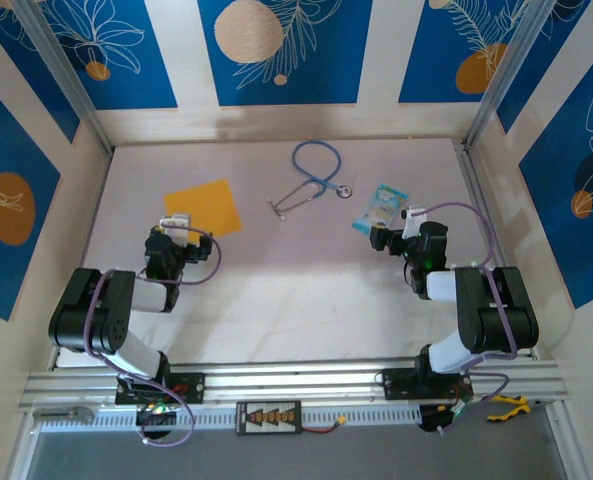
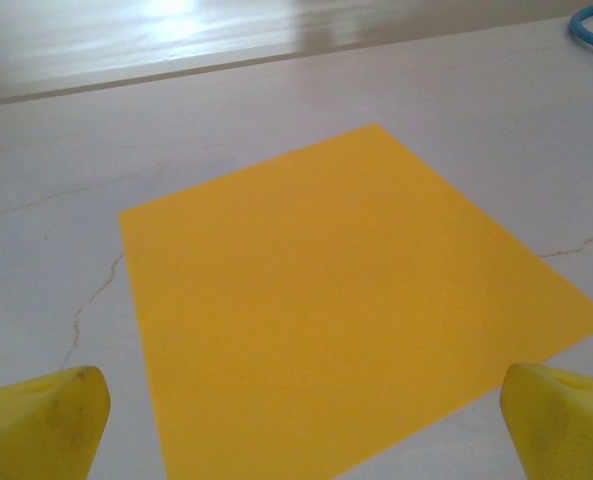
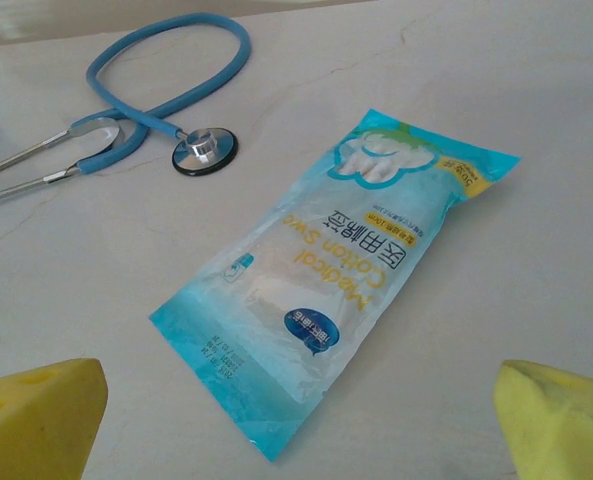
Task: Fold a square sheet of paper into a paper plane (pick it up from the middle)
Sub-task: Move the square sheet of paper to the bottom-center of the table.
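The pale worktop (image 1: 306, 290) carries everything. The left arm (image 1: 106, 310) is much the nearer to the task's thing. Its jaws stand wide and empty, and the square sheet of paper (image 2: 346, 300) lies flat and unfolded just ahead of them, corner-on, with no long axis to favour. The right arm (image 1: 486, 310), its jaws also wide and empty, faces a stethoscope (image 1: 311, 175) and a light-blue medical-cotton packet (image 3: 346, 270), well apart from the sheet.

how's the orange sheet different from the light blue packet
The square sheet of paper is plain orange-yellow; the packet is light blue, printed and partly see-through. The sheet is square with sharp corners; the packet is long and narrow. The sheet lies on the left of the table, the packet on the right, nearer the stethoscope. Both lie flat on the table, untouched.
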Tool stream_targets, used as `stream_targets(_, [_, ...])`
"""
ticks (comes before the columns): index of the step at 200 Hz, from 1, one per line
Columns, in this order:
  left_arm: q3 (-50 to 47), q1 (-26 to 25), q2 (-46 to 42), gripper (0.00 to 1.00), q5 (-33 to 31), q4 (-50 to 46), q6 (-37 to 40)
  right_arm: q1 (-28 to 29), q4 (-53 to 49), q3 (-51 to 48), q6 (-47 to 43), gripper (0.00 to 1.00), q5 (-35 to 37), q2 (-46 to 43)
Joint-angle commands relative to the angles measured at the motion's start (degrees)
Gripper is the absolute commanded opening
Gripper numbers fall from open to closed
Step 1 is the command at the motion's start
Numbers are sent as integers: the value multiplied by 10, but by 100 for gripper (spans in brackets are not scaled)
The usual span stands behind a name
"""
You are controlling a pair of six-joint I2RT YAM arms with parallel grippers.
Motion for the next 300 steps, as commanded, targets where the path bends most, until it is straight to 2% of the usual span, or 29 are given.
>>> stream_targets(1, [2, -1, -31, 100, -12, -13, 2, 0, -19, 25, -19, 99, -26, -16])
stream_targets(18, [20, -2, -74, 100, -52, -86, -11, -1, -109, 60, -8, 99, -19, -43])
stream_targets(36, [49, -1, -118, 100, -133, -170, -38, -10, -229, 115, 15, 99, -43, -67])
stream_targets(63, [77, 0, -170, 100, -225, -242, -123, -10, -278, 136, 72, 99, -59, -115])
stream_targets(77, [99, 1, -191, 100, -186, -292, -129, -10, -315, 153, 107, 99, -67, -135])
stream_targets(101, [160, 1, -211, 100, -82, -405, -170, -23, -395, 189, 248, 99, -72, -151])
stream_targets(121, [231, 1, -193, 100, -20, -503, -193, -38, -399, 204, 259, 99, -219, -135])
stream_targets(143, [311, 4, -135, 100, 50, -586, -223, -20, -414, 224, 282, 100, -286, -116])
stream_targets(175, [436, 4, -19, 100, 153, -680, -242, 35, -488, 264, 255, 100, -247, -102])
stream_targets(202, [526, 4, 76, 100, 186, -741, -265, 66, -504, 276, 265, 100, -219, -97])
stream_targets(213, [554, 4, 106, 96, 193, -753, -275, 82, -508, 282, 270, 100, -216, -94])
stream_targets(256, [642, 2, 214, 85, 166, -806, -313, 140, -523, 296, 296, 100, -180, -79])
stream_targets(300, [669, 3, 272, 77, 171, -828, -323, 174, -526, 299, 322, 100, -163, -64])
